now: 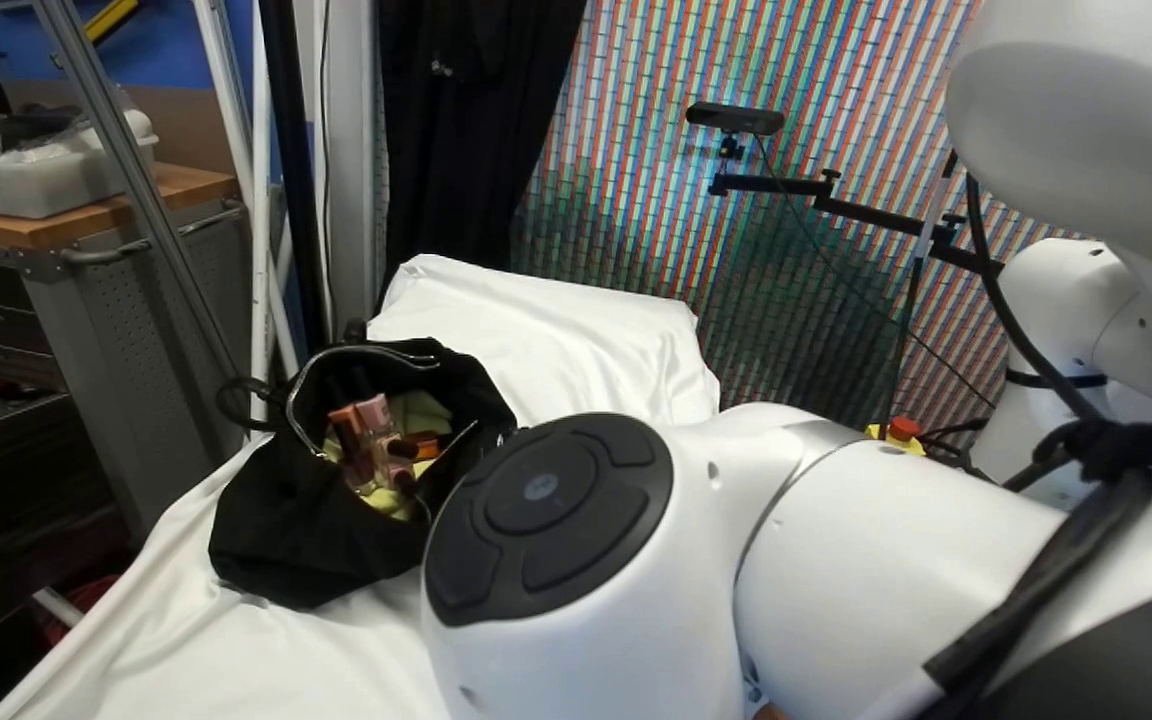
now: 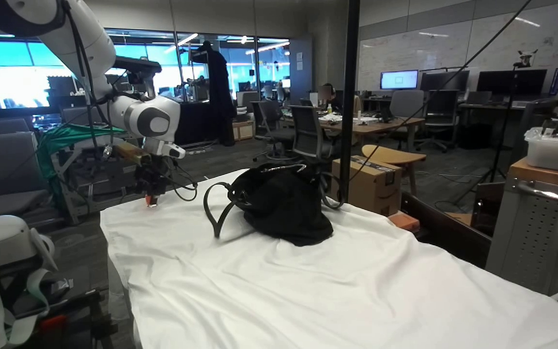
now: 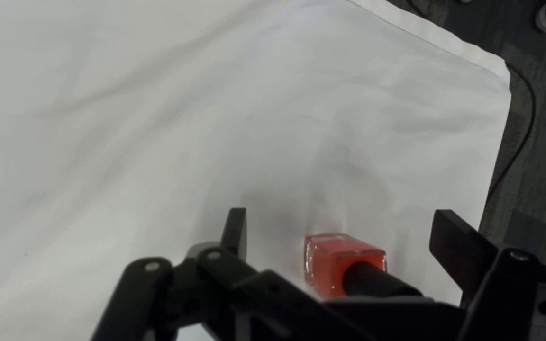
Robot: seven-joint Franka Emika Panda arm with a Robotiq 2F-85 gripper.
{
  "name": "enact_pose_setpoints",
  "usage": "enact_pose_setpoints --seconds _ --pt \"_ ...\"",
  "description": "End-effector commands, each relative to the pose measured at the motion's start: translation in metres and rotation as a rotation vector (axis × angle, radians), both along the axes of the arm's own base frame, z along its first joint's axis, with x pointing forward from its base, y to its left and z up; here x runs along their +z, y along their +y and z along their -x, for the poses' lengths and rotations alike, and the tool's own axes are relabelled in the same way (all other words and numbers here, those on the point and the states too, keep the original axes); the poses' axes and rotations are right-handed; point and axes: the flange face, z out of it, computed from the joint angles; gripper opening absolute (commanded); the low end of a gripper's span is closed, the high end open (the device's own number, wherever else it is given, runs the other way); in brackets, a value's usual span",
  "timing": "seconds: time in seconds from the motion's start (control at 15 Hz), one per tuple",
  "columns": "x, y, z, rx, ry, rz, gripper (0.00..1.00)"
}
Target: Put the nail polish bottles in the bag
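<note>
The red nail polish bottle [image 3: 321,266] stands upright on the white cloth [image 3: 159,142], near the cloth's edge: a little square-shouldered block of glass, translucent orange-red, with white gleams along its edges and a faint pink cast on the fabric beside it. Its round black cap [image 3: 375,280] points up toward the gripper [image 3: 341,229], whose fingers [image 3: 455,251] are spread wide to either side of the bottle, with a gap at each; dark parts of the gripper cover the end of the cap. In an exterior view the same bottle shows as a small red spot with a glassy foot, below the arm [image 2: 148,118]. The bag [image 1: 306,530] sits well apart from it on the cloth, soft, black and slumped, its mouth gaping to show a silvery zip [image 1: 361,348] and yellow-green lining [image 1: 388,502], while a thin black strap [image 2: 207,203] loops out. Inside lie more nail polish bottles [image 1: 373,412], heaped at different tilts, pink, orange and dark red, some dark-capped; any print on them is too small to read. A cardboard box [image 2: 361,189] carries a dark curved mark on its side, and a round black pad [image 1: 551,520] on the arm bears a pale emblem [image 1: 540,488], illegible at this size.
</note>
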Motion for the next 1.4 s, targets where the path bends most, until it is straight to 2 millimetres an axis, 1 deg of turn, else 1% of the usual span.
enact_pose_setpoints --seconds 0.0,0.47,0.93,1.0,1.07,1.13,1.27,1.33 --pt "0.003 0.012 -0.002 0.001 0.032 -0.026 1.0" --pt "-0.004 0.022 -0.008 -0.006 0.04 -0.035 1.0" --pt "-0.011 0.027 -0.007 -0.001 0.049 -0.032 1.0" --pt "-0.01 0.028 -0.007 0.001 0.05 -0.031 0.93" --pt "-0.01 0.028 -0.006 0.002 0.049 -0.031 0.89" --pt "-0.01 0.029 -0.006 0.002 0.049 -0.03 0.8" --pt "-0.01 0.029 -0.006 0.003 0.049 -0.028 0.74" --pt "-0.011 0.03 -0.006 0.003 0.05 -0.027 0.65"
